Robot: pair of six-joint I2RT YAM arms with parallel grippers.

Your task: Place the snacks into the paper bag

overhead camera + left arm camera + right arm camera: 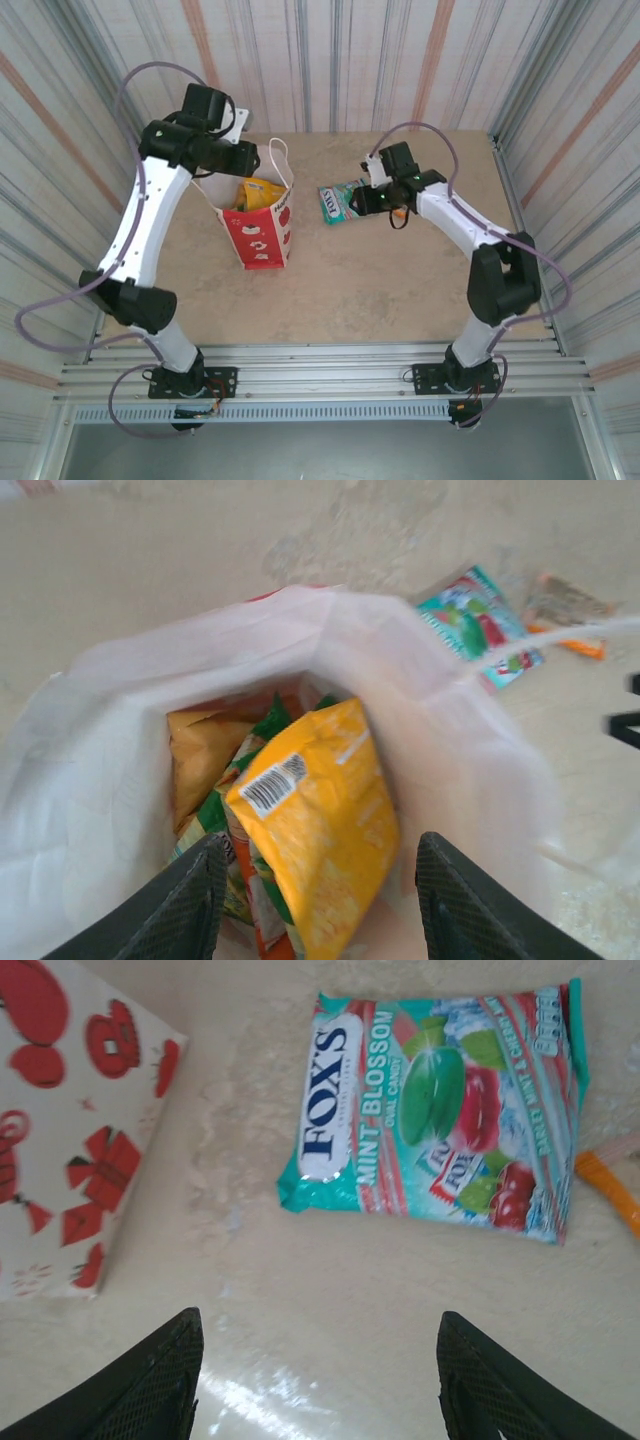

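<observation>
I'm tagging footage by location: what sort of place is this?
Probably a robot test cell: striped panel walls enclose a beige table, with an aluminium mounting rail along its near edge.

A robot lab cell: arms (150, 210) on aluminium rails (320, 370), beige table (380, 290) enclosed by striped sheeting (350, 60).

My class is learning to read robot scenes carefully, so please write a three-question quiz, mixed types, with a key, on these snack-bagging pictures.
1. True or false: the FOX'S packet lies inside the paper bag.
2. The fingers of the left gripper are: A open above the bag's mouth; B shut on a packet; C shut on a handle.
3. Fill in: the barcoded packet uppermost in the bag is ____.
Key: 1 false; 2 A; 3 yellow.
</observation>
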